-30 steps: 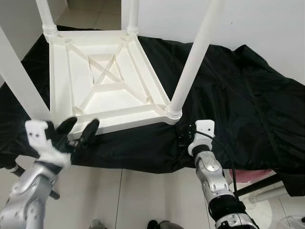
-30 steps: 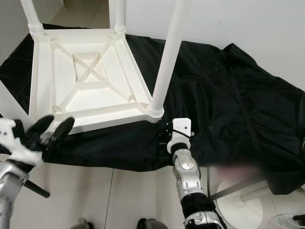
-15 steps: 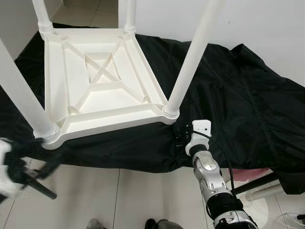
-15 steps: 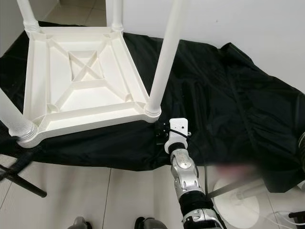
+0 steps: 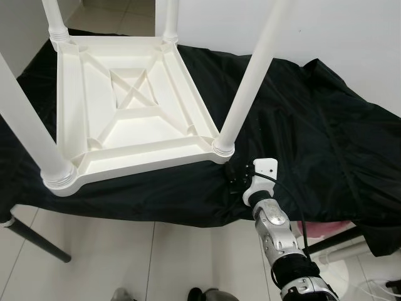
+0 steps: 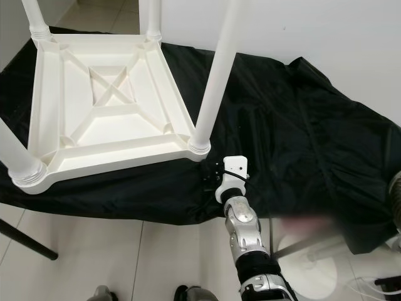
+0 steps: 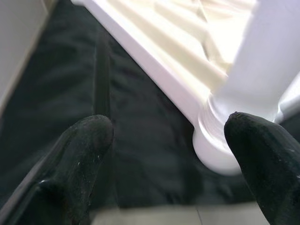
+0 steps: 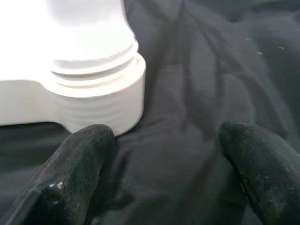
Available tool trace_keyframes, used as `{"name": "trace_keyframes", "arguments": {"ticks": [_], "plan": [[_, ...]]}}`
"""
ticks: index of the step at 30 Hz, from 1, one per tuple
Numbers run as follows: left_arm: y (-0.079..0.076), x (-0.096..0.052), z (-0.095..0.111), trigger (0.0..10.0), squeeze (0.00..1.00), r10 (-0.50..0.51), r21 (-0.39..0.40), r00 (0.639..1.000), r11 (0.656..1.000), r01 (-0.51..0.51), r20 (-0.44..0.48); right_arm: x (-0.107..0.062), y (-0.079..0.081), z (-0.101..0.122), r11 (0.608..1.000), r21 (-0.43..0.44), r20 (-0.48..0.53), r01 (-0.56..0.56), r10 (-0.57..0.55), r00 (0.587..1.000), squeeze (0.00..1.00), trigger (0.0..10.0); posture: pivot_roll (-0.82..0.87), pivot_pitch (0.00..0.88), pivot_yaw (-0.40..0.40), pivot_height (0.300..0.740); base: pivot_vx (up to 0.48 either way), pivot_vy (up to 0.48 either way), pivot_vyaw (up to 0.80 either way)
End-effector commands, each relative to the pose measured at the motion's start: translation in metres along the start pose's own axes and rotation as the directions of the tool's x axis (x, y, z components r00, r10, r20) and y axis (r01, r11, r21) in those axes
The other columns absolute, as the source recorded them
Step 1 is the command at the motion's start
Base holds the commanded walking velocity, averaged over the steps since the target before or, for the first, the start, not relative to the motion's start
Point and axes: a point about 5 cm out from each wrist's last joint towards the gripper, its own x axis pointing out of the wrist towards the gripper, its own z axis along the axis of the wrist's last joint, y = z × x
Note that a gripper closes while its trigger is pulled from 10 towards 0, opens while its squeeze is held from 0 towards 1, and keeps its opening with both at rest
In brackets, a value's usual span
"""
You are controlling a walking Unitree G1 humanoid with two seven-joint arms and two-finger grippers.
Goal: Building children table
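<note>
Evidently the assembly is well advanced: the white children's table (image 5: 131,106) lies upside down on a black cloth (image 5: 313,132) that covers the supporting surface, and four white legs rise from its corner sockets, namely the near-right leg (image 5: 250,81), the near-left leg (image 5: 28,132), the far-left leg (image 5: 55,19) and the far-right leg (image 5: 169,19). Each leg meets a ribbed collar at its base, as seen at the near-right socket (image 8: 101,93); whether every leg is screwed fully home cannot be judged from these views. The right tool (image 8: 164,154) rests on the cloth just beside that socket, its two black fingers (image 8: 79,164) spread apart and grasping nothing. The left tool (image 7: 168,159) points toward the near-left corner from a little way off, fingers likewise released and empty. What appears to remain is a check of leg tightness and turning the table upright onto its feet.
</note>
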Motion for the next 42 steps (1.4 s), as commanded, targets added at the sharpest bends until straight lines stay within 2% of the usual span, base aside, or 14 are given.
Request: {"name": "trace_keyframes", "arguments": {"ticks": [1, 8, 11, 13, 15, 19, 21, 22, 23, 27, 30, 32, 38, 42], "plan": [[0.008, 0.017, -0.002, 10.0, 0.0, 0.157, 0.012, 0.988, 0.988, -0.157, 0.012, 0.002, 0.008, 0.006, 0.997, 0.017, 0.037, -0.069, 0.068, 0.997, 0.0, 10.0, 0.18, 0.139, -0.139, 0.74, 0.0, 0.0, 0.0], [0.005, 0.044, 0.002, 10.0, 0.0, 0.195, 0.0, 0.977, 0.981, -0.196, 0.089, 0.004, 0.011, 0.01, 0.99, 0.03, 0.054, -0.139, 0.137, 0.989, 0.0, 10.0, 0.17, 0.137, -0.135, 0.74, 0.0, 0.0, 0.0], [-0.005, 0.06, 0.003, 10.0, 0.0, 0.175, -0.011, 0.976, 0.984, -0.175, 0.129, 0.006, 0.002, 0.016, 0.987, 0.032, 0.066, -0.159, 0.157, 0.985, 0.0, 10.0, 0.17, 0.137, -0.133, 0.74, 0.0, 0.0, 0.0], [-0.021, 0.072, 0.003, 10.0, 0.0, 0.106, -0.041, 0.981, 0.994, -0.101, 0.159, 0.012, -0.009, 0.024, 0.992, 0.014, 0.085, -0.124, 0.123, 0.989, 0.0, 10.0, 0.16, 0.136, -0.13, 0.74, 0.0, 0.0, 0.0], [-0.021, 0.072, 0.003, 10.0, 0.0, 0.106, -0.041, 0.981, 0.994, -0.101, 0.159, 0.012, -0.009, 0.024, 0.992, 0.014, 0.085, -0.124, 0.123, 0.989, 0.0, 10.0, 0.16, 0.136, -0.13, 0.74, 0.0, 0.0, 0.0], [-0.042, 0.081, 0.001, 10.0, 0.0, 0.012, -0.065, 0.983, 0.998, 0.0, 0.184, 0.018, -0.017, 0.031, 0.996, 0.006, 0.103, -0.091, 0.09, 0.991, 0.0, 10.0, 0.16, 0.136, -0.132, 0.74, 0.0, 0.0, 0.0], [-0.042, 0.081, 0.001, 10.0, 0.0, 0.012, -0.065, 0.983, 0.998, 0.0, 0.184, 0.018, -0.017, 0.031, 0.996, 0.006, 0.103, -0.091, 0.09, 0.991, 0.0, 10.0, 0.16, 0.136, -0.132, 0.74, 0.0, 0.0, 0.0], [-0.069, 0.088, -0.002, 10.0, 0.0, -0.107, -0.083, 0.97, 0.988, 0.127, 0.216, 0.024, -0.019, 0.037, 0.996, 0.014, 0.118, -0.085, 0.083, 0.99, 0.0, 10.0, 0.17, 0.137, -0.14, 0.74, 0.0, 0.0, 0.0], [-0.069, 0.088, -0.002, 10.0, 0.0, -0.107, -0.083, 0.97, 0.988, 0.127, 0.216, 0.024, -0.019, 0.037, 0.996, 0.014, 0.118, -0.085, 0.083, 0.99, 0.0, 10.0, 0.17, 0.137, -0.14, 0.74, 0.0, 0.0, 0.0], [-0.108, 0.101, -0.003, 10.0, 0.0, -0.238, -0.112, 0.931, 0.954, 0.278, 0.276, 0.031, -0.022, 0.044, 0.997, 0.028, 0.135, -0.076, 0.072, 0.988, 0.0, 10.0, 0.17, 0.137, -0.142, 0.74, 0.0, 0.0, 0.0], [-0.128, 0.102, -0.003, 10.0, 0.0, -0.329, -0.067, 0.901, 0.93, 0.361, 0.284, 0.034, -0.028, 0.047, 0.998, 0.036, 0.139, -0.047, 0.042, 0.989, 0.0, 10.0, 0.17, 0.137, -0.144, 0.74, 0.0, 0.0, 0.0], [-0.148, 0.106, -0.002, 10.0, 0.0, -0.384, -0.116, 0.868, 0.892, 0.437, 0.316, 0.04, -0.04, 0.05, 0.998, 0.058, 0.133, 0.04, -0.047, 0.99, 0.0, 10.0, 0.16, 0.136, -0.143, 0.74, 0.0, 0.0, 0.0], [-0.181, 0.11, 0.0, 10.0, 0.0, -0.467, -0.121, 0.812, 0.837, 0.533, 0.349, 0.049, -0.056, 0.054, 0.986, 0.055, 0.09, 0.157, -0.162, 0.983, 0.0, 10.0, 0.15, 0.127, -0.14, 0.74, 0.0, 0.0, 0.0], [-0.198, 0.113, 0.005, 10.0, 0.0, -0.498, -0.129, 0.776, 0.804, 0.58, 0.386, 0.052, -0.055, 0.052, 0.984, 0.05, 0.062, 0.169, -0.172, 0.983, 0.0, 10.0, 0.16, 0.123, -0.14, 0.74, 0.0, 0.0, 0.0]]}}
